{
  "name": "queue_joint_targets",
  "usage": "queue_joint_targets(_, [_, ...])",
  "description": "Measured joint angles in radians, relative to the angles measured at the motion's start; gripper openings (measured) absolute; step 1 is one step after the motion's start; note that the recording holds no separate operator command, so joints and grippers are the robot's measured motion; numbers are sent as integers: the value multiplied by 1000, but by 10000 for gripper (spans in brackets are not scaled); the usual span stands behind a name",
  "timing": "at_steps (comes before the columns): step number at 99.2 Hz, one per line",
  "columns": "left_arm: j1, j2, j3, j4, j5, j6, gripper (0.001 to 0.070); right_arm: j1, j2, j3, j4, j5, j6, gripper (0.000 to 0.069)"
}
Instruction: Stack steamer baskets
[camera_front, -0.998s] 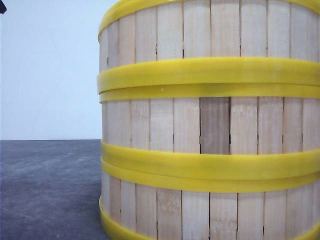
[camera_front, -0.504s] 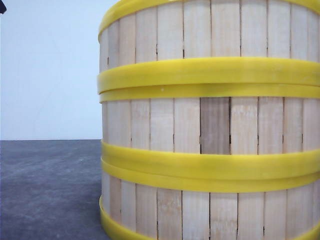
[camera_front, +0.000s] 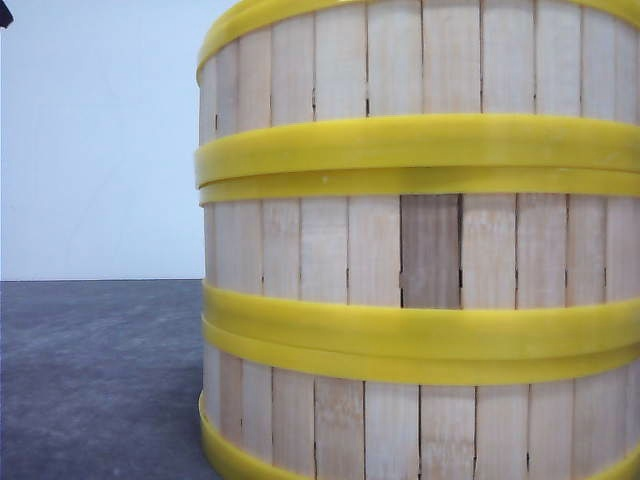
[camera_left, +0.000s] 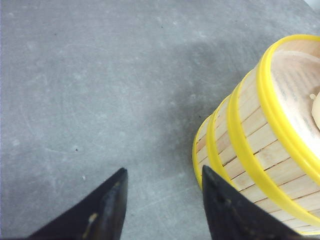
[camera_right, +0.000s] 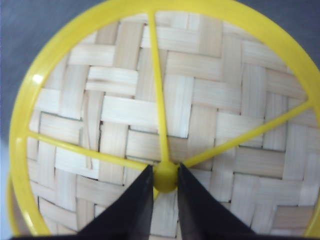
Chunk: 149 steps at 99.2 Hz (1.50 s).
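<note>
Three steamer baskets (camera_front: 420, 250) stand stacked, filling the right of the front view, with pale slat walls and yellow rims. In the left wrist view the same stack (camera_left: 260, 145) stands on the grey table, its top open, with a bit of a white bun (camera_left: 315, 106) showing inside. My left gripper (camera_left: 164, 170) hangs open and empty over bare table just beside the stack's base. My right gripper (camera_right: 164, 167) is shut on the yellow centre knob (camera_right: 165, 178) of a round woven lid (camera_right: 200, 100) with a yellow rim and spokes.
Grey tabletop (camera_left: 100, 75) spreads out on the stack's open side. A pale wall (camera_front: 100, 140) rises behind the table in the front view. A small dark part (camera_front: 5, 13) shows at that view's top left corner.
</note>
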<state>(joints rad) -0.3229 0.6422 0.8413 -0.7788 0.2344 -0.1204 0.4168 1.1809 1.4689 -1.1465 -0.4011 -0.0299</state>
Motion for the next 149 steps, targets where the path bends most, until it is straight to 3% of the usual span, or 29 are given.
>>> queue_joint_targets(32, [0,0,0,0,0,0,275,158,29,0,2,-1,0,54])
queue_joint_targets(88, [0,0,0,0,0,0,275,281,124,0,10,19,0,54])
queue_joint_targets(109, [0,0,0,0,0,0,275,317,140,0,38,113,0,53])
queue_joint_targets(129, [0,0,0,-3,0,0,275,323,140,0,38,119,0,53])
queue_joint_targets(149, [0,0,0,-6,0,0,275,327,140,0,19,192,1,53])
